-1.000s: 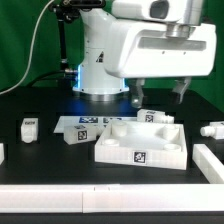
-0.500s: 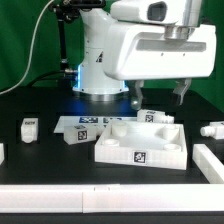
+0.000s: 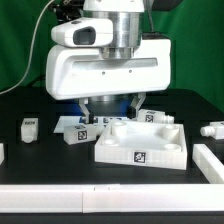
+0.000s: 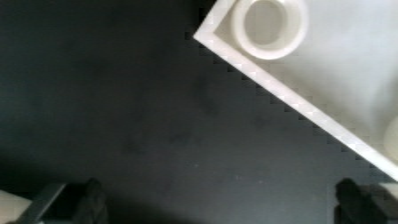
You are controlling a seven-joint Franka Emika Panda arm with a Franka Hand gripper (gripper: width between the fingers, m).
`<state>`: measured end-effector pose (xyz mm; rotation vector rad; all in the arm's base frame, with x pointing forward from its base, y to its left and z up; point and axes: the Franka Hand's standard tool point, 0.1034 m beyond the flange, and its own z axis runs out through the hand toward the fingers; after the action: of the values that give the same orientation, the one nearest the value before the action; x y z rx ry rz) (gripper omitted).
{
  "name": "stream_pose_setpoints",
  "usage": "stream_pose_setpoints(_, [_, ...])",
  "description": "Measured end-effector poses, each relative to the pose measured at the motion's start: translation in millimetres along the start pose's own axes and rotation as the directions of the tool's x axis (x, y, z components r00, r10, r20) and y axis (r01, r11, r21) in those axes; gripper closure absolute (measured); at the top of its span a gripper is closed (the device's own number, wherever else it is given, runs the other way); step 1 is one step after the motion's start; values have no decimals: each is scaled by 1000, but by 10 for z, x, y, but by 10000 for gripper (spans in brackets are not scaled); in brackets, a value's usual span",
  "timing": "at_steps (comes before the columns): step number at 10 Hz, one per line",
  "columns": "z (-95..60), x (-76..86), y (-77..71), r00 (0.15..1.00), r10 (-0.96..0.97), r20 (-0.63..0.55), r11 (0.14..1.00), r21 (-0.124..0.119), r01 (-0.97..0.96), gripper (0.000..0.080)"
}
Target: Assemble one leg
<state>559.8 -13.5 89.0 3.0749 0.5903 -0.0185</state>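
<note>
Several legs, small white posts with marker tags, lie on the black table: one at the exterior view's left, one near the marker board, one at the far right, and one behind the tray-like piece. My gripper hangs above the table just in front of the large white tray-like piece, fingers spread wide and holding nothing. In the wrist view the gripper shows dark fingertips far apart over bare black table, with the tray's corner and round socket beyond them.
The marker board lies flat behind the tray-like piece. A long white rail runs along the front edge and another white bar lies at the right. The robot base stands behind the gripper.
The arm's hand has swung toward the exterior view's left and come lower, now covering the robot base and hanging in front of the tray's left half. The parts on the table have not moved.
</note>
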Motion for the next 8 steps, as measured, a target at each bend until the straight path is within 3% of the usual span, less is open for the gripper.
stream_pose_setpoints(3, [35, -36, -5, 998, 57, 6, 998, 2, -57, 150])
stream_pose_setpoints(6, [300, -424, -111, 929, 360, 87, 932, 18, -362, 150])
stream_pose_setpoints(8, [342, -462, -117, 929, 363, 79, 931, 22, -365, 150])
